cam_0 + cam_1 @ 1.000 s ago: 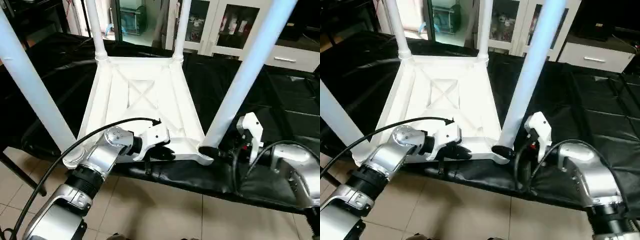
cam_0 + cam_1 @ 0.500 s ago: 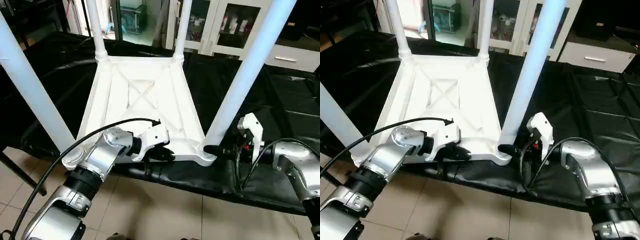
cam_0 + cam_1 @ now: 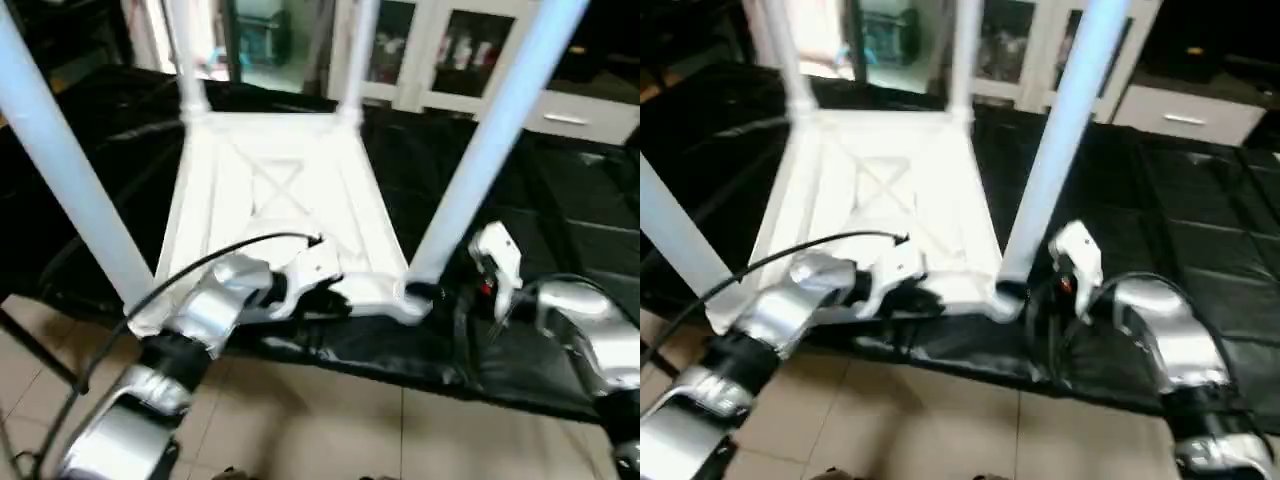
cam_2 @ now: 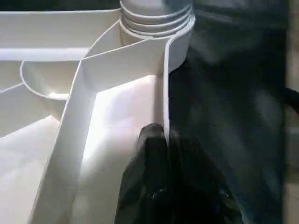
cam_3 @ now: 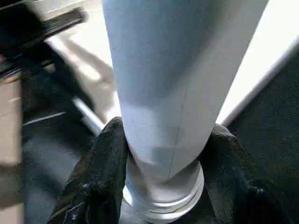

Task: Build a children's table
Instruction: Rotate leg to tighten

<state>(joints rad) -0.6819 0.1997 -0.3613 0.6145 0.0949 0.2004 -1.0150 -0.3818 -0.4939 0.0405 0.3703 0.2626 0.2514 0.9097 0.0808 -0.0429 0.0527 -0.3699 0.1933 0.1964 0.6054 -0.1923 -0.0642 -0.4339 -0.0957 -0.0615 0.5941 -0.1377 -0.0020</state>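
Black sheeting covers your bench point(image 3: 560, 200), where one white table top point(image 3: 275, 215) lies underside up with four legs standing in its corner sockets. Your right gripper point(image 5: 161, 154) has its jaws clamped around the near right leg point(image 3: 480, 150) at its base. Your left gripper point(image 4: 161, 140) pinches the top's near rim, jaws closed.

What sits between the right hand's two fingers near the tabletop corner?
The base of the near-right leg, just above its socket; the right hand has a black finger on each side of it. Clearest in the right wrist view.
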